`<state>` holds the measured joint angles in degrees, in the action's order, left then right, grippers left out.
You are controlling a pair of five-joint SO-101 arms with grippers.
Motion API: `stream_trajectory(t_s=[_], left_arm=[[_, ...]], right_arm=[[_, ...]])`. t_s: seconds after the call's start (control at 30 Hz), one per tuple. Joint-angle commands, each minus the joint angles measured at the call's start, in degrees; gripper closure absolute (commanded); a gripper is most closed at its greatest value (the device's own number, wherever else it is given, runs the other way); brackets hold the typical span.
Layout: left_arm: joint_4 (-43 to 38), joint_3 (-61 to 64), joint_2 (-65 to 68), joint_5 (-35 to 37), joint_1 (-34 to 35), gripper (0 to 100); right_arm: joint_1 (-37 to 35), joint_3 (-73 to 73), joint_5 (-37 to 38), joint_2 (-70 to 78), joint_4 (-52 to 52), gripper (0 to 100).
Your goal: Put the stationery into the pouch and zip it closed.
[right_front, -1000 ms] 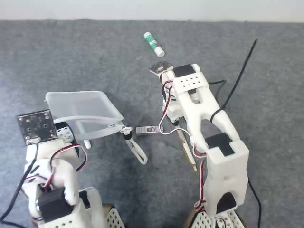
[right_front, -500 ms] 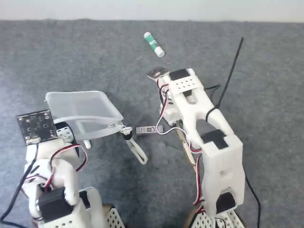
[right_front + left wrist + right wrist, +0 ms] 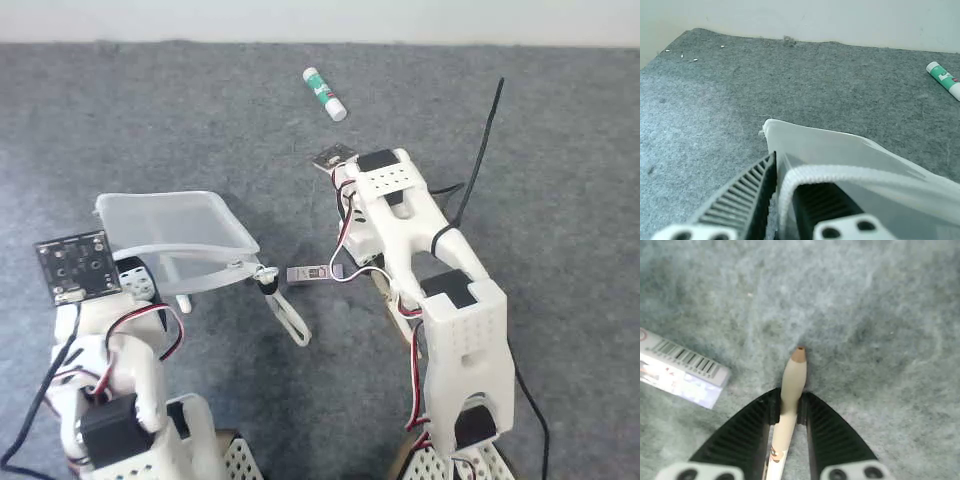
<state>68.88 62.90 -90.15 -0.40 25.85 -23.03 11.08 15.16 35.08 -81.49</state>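
One translucent white pouch (image 3: 180, 225) with a woven white zip edge sits at 9 o'clock on the grey mat (image 3: 120, 110), its mouth gaping. The left gripper (image 3: 785, 175) has its ribbed fingers pinched on that edge. One tan pencil (image 3: 794, 370) with a blunt brownish tip lies low over the mat between the right gripper's (image 3: 790, 397) closed fingers; from above, the right arm (image 3: 420, 250) hides most of it. One white eraser (image 3: 310, 272) with a barcode sleeve rests near the centre, at 3 o'clock from the pouch mouth and at 9 o'clock from the pencil, cut off by the frame's edge in the right wrist view. One green-and-white glue stick (image 3: 325, 93) lies at 12 o'clock, well apart from the pouch. One slim white piece (image 3: 290, 318) at 5 o'clock from the pouch mouth is hard to identify.
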Motion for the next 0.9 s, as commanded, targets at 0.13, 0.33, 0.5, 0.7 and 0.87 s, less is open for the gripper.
stream_trajectory(t_s=[0.13, 0.33, 0.5, 0.7, 0.87], left_arm=[[-2.11, -0.92, 0.18, -0.18, -0.18, 99], [-2.11, -0.92, 0.18, -0.18, -0.18, 99], [-2.11, -0.92, 0.18, -0.18, -0.18, 99], [-2.11, -0.92, 0.18, -0.18, -0.18, 99], [-2.20, -1.80, 0.18, 1.23, -0.18, 99]], right_arm=[[-0.48, 1.49, -0.62, -5.32, -3.30, 99.2], [-0.48, 1.23, -0.62, -9.98, -5.67, 99.2], [-0.48, 1.23, -0.26, -13.23, -7.87, 99.2], [-0.92, 1.23, -0.18, -18.59, -11.91, 99.2], [-0.92, 1.23, -0.18, -22.81, -14.99, 99.2]])
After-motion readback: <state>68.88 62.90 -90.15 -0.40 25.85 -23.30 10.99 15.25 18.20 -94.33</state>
